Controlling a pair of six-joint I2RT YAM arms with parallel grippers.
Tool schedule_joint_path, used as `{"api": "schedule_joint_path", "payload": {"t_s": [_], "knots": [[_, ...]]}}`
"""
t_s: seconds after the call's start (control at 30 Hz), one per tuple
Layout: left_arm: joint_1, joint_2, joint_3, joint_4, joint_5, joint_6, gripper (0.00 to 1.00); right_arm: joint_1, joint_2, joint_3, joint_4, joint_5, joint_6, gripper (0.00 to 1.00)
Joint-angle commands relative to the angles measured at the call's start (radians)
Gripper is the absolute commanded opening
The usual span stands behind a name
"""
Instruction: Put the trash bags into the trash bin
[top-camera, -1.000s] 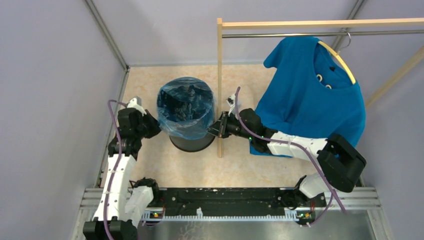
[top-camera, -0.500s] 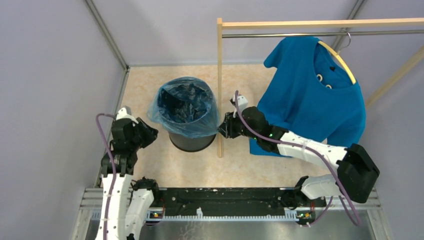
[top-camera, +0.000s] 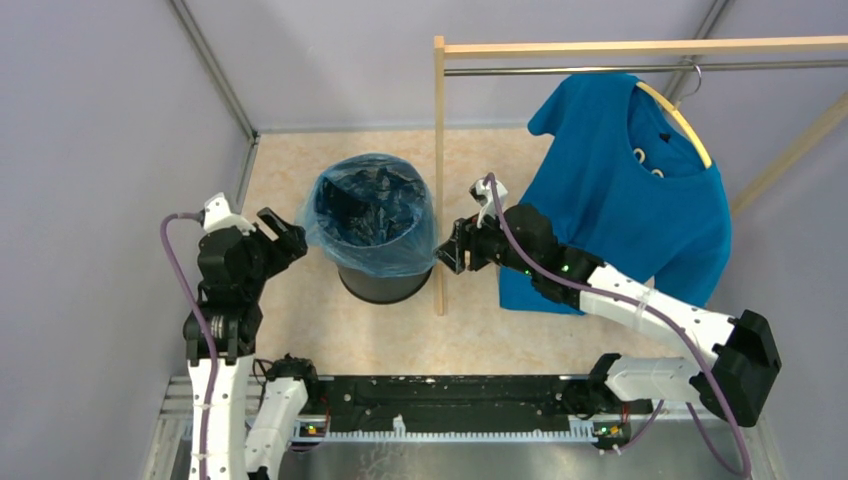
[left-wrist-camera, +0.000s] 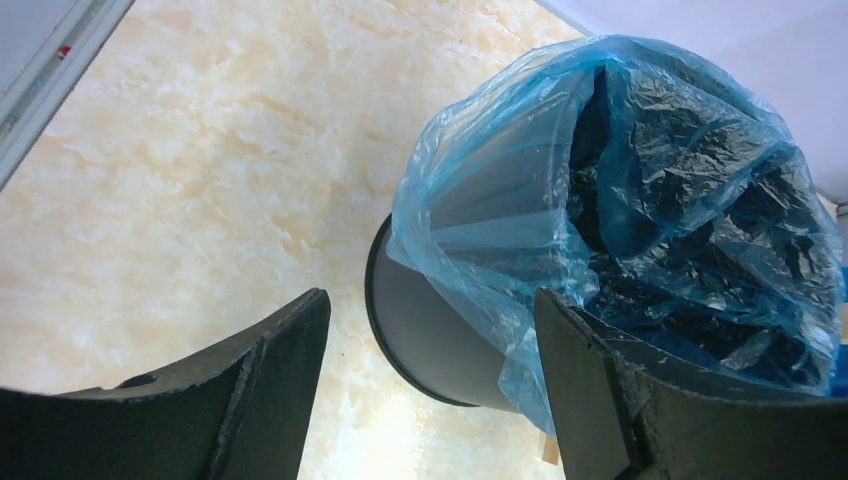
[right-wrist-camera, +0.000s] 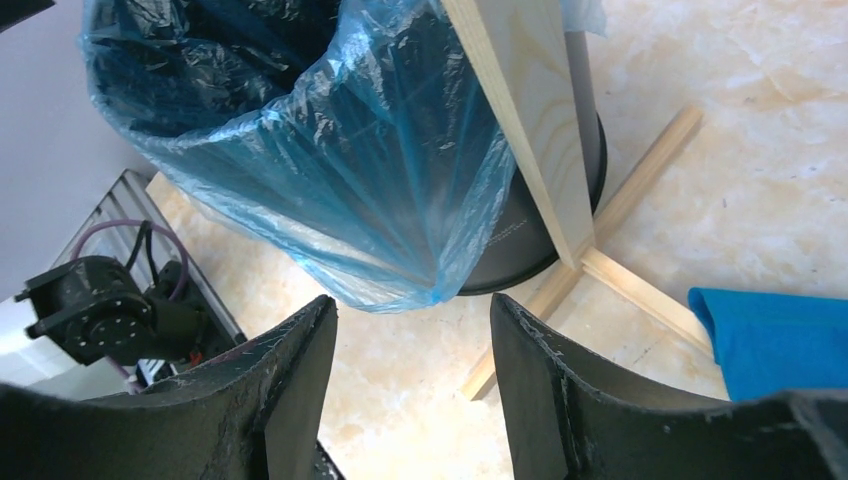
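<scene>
The light-blue translucent trash bag (top-camera: 372, 212) sits in the black round trash bin (top-camera: 380, 287), its mouth spread open and its hem draped over the rim. My left gripper (top-camera: 283, 232) hovers just left of the bin, open and holding nothing. In the left wrist view the bag (left-wrist-camera: 620, 190) and bin wall (left-wrist-camera: 430, 320) lie beyond the spread left gripper (left-wrist-camera: 432, 300). My right gripper (top-camera: 452, 250) stands open at the bin's right side. In the right wrist view the bag's loose hem (right-wrist-camera: 340, 170) hangs just ahead of the right gripper (right-wrist-camera: 412, 305), not touching it.
A wooden clothes rack's upright post (top-camera: 438, 180) stands right beside the bin, its floor struts (right-wrist-camera: 620, 270) under my right gripper. A blue T-shirt (top-camera: 620, 205) hangs on a hanger behind the right arm. Grey walls enclose the marbled floor (top-camera: 300, 330).
Both grippers opened and let go of the bag's rim. The left arm drew back to the left and the right arm backed off slightly to the right. The bag stays draped over the bin.
</scene>
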Motion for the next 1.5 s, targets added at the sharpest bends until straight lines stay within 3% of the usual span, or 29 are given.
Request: {"api": "schedule_joint_path", "payload": {"t_s": [0.0,0.2,0.4,0.7,0.77,0.87,1.1,1.23,1.47], "knots": [[-0.002,0.052,-0.020,0.111,0.029,0.033,0.80,0.002,0.010,0.028,0.062,-0.062,0.035,0.58],[-0.003,0.107,-0.089,0.165,0.123,0.016,0.79,0.003,0.027,0.025,0.087,-0.084,0.051,0.58],[-0.002,0.088,-0.202,0.169,0.131,-0.040,0.50,0.003,0.027,0.005,0.102,-0.081,0.060,0.58],[-0.002,0.153,-0.323,0.355,0.248,-0.054,0.36,0.002,0.096,-0.028,0.212,-0.144,0.137,0.58],[-0.002,0.196,-0.326,0.355,0.266,-0.055,0.30,0.002,0.107,-0.048,0.255,-0.155,0.168,0.59],[-0.002,0.232,-0.306,0.293,0.262,-0.061,0.29,0.002,0.127,-0.085,0.320,-0.160,0.212,0.59],[-0.003,0.146,-0.306,0.153,0.208,-0.089,0.36,0.002,0.180,-0.127,0.408,-0.169,0.272,0.58],[-0.002,0.066,-0.223,0.043,0.104,-0.109,0.66,-0.001,0.207,-0.117,0.415,-0.167,0.269,0.57],[-0.002,-0.023,-0.042,-0.006,-0.372,-0.003,0.94,-0.006,0.223,-0.100,0.401,-0.172,0.251,0.57]]}}
